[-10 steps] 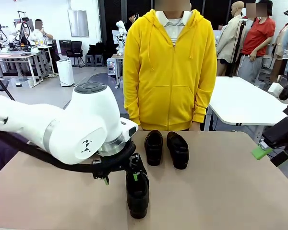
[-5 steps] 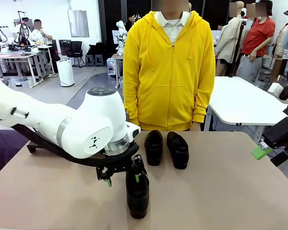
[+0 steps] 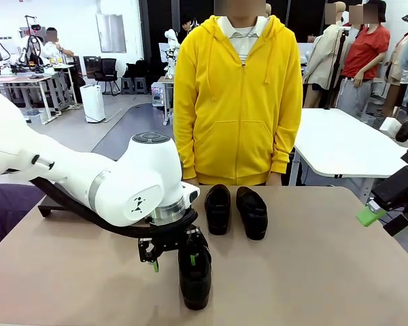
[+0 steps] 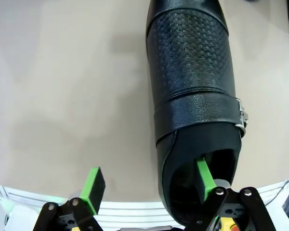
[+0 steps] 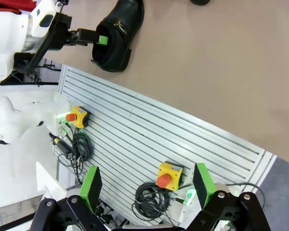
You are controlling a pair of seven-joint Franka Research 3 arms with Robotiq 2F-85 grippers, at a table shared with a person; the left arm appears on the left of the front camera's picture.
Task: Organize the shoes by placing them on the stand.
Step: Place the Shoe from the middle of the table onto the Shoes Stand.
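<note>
Moved down since a second earlier, bringing the left gripper [image 3: 173, 261] lower over the nearest shoe [image 3: 194, 272] at bottom centre. Stood with fingers wide: one pad inside the shoe's opening, the other outside and clear of its side, nothing clamped. Left a second shoe [image 3: 217, 208] and a third shoe [image 3: 251, 212] side by side at mid-frame on the table [image 3: 313, 272]. Held the right gripper [image 3: 383, 219] spread and empty at the right edge. Judged barely begun: no shoe lifted, every placement remaining.
</note>
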